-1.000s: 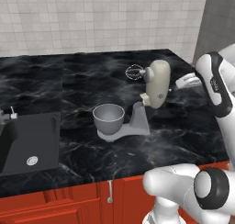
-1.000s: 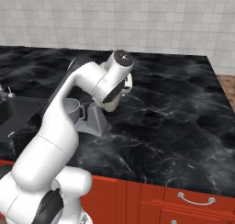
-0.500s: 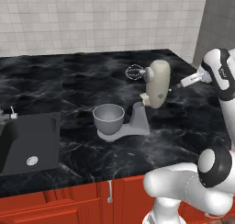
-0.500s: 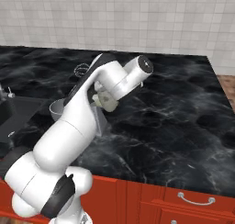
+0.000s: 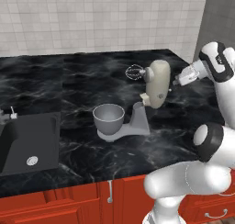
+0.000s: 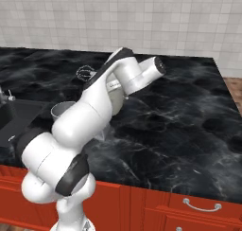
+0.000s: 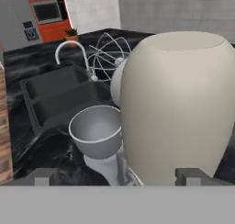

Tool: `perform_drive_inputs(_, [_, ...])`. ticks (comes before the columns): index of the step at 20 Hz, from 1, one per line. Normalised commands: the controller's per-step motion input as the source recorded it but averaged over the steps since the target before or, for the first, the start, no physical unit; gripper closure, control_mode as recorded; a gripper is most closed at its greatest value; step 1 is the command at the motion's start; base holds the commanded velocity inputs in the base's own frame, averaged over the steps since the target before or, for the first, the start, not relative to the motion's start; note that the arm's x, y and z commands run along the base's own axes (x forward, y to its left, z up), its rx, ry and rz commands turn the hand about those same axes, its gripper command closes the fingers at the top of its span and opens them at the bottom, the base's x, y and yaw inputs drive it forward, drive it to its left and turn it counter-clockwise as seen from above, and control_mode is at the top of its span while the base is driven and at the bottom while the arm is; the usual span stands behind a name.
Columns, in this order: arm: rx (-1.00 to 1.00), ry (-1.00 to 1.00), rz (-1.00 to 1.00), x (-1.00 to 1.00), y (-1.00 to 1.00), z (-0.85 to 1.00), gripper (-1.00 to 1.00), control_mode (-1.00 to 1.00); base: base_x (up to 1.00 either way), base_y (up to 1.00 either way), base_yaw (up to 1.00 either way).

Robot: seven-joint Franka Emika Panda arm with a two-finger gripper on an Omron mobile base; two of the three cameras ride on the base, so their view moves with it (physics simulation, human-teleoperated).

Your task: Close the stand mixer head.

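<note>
Wrist now swung clear behind the tilted-up stand mixer head (image 5: 157, 83) (fingers (image 7: 189, 176) spread, touching nothing), open counter (image 5: 82, 76) around.

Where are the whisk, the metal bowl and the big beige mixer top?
wire whisk (image 5: 134, 72), left base view, middle of its wire loops.
grey metal bowl (image 5: 109, 116), left base view, its inside.
stand mixer head (image 7: 176, 106), hand view, its rounded back.
</note>
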Motion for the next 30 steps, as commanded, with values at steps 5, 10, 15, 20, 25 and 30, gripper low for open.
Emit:
perform_drive_inputs(5, [0.0,-0.1,0.24,0.64,0.68,-0.35,-1.0,-1.0,0.0,0.0,0.0])
perform_drive_inputs(10, [-0.15,-0.12,0.36,0.47,1.0,-0.37,-1.0,-1.0,0.0,0.0,0.0])
perform_drive_inputs(15, [-0.25,-0.13,0.38,0.55,1.0,-0.51,-1.0,-1.0,0.0,0.0,0.0])
perform_drive_inputs(20, [-0.33,-0.16,0.31,0.3,1.0,-0.71,-1.0,-1.0,0.0,0.0,0.0])
perform_drive_inputs(25, [-0.29,-0.21,0.17,0.01,1.0,-0.33,-1.0,-1.0,0.0,0.0,0.0])
perform_drive_inputs(30, [-0.18,-0.17,0.02,-0.29,0.81,0.0,-1.0,-1.0,0.0,0.0,0.0])
